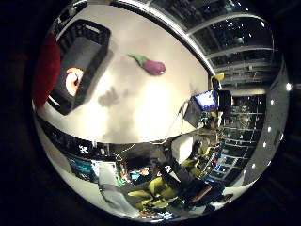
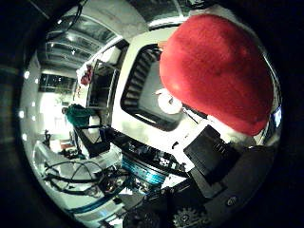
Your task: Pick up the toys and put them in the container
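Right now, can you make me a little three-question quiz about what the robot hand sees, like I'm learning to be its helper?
1. True or false: the purple eggplant toy is inside the black container.
2. What colour is the big toy close to the palm of the hand? A) blue B) red C) yellow
3. Fill in: an orange and white toy already lies in the ______.

Key:
1. False; it lies on the white table, apart from the container.
2. B, red.
3. container.
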{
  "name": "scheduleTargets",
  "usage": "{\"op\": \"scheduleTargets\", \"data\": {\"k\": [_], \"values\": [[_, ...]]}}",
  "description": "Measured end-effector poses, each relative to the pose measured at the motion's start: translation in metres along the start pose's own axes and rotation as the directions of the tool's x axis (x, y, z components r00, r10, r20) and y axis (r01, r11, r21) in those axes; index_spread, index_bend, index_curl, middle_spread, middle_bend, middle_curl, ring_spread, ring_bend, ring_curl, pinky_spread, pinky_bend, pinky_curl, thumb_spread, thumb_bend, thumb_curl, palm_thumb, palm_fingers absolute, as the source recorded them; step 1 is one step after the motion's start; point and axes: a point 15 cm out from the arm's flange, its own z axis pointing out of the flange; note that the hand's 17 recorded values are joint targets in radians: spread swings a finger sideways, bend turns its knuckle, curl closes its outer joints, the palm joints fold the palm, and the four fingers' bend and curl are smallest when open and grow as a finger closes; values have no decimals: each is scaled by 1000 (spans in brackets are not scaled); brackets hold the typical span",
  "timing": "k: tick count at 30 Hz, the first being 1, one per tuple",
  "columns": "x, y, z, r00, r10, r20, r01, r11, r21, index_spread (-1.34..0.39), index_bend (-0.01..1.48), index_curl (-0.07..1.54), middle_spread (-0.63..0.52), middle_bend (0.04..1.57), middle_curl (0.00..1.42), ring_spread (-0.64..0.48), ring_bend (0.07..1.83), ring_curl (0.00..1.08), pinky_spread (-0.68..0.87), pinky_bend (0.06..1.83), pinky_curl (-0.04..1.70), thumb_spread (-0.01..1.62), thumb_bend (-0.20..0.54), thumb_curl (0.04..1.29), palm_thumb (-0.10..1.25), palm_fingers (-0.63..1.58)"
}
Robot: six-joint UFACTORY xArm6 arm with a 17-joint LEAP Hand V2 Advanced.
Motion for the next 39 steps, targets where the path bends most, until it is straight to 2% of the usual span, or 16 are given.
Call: {"op": "scheduleTargets", "data": {"k": [9, 10, 12, 14, 15, 17, 21, 28, 35, 39], "values": [[-74, -48, 51, 998, -69, 8, 70, 997, -27, -439, 999, 604, -305, 478, 405, -130, 275, 180, 344, 191, 86, 966, -19, 399, 1057, 569], [-76, -56, 55, 998, -65, 11, 65, 998, -16, -444, 930, 592, -290, 437, 395, -126, 301, 190, 345, 220, 101, 976, -22, 397, 1044, 520], [-78, -65, 59, 998, -61, 16, 61, 998, 2, -450, 592, 509, -211, 357, 375, -90, 398, 226, 354, 356, 154, 991, -36, 385, 983, 341], [-73, -67, 63, 998, -56, 16, 56, 998, 2, -467, 318, 397, -123, 273, 347, -33, 436, 235, 369, 461, 191, 993, -37, 375, 925, 247], [-69, -67, 64, 999, -52, 15, 52, 999, -2, -473, 232, 364, -81, 217, 331, 4, 440, 236, 380, 505, 208, 990, -40, 368, 890, 209], [-59, -67, 64, 999, -44, 6, 44, 999, -4, -481, 159, 331, -36, 172, 314, 58, 431, 232, 392, 540, 225, 982, -42, 356, 832, 163], [-38, -68, 54, 999, -39, 2, 39, 999, 10, -481, 131, 273, 24, 182, 298, 131, 457, 239, 409, 629, 256, 934, -49, 330, 696, 60], [0, -64, 16, 1000, -31, -6, 31, 996, 80, -468, 158, 250, 47, 205, 314, 155, 457, 241, 408, 634, 264, 906, -36, 322, 626, 40], [87, -6, 36, 998, 60, -31, -59, 998, 26, -419, 167, 270, 35, 217, 326, 157, 415, 232, 405, 568, 252, 922, -30, 319, 614, 102], [143, 10, 47, 988, 146, -50, -144, 989, 37, -396, 167, 280, 24, 214, 328, 148, 407, 232, 406, 527, 245, 924, -26, 324, 624, 147]]}}
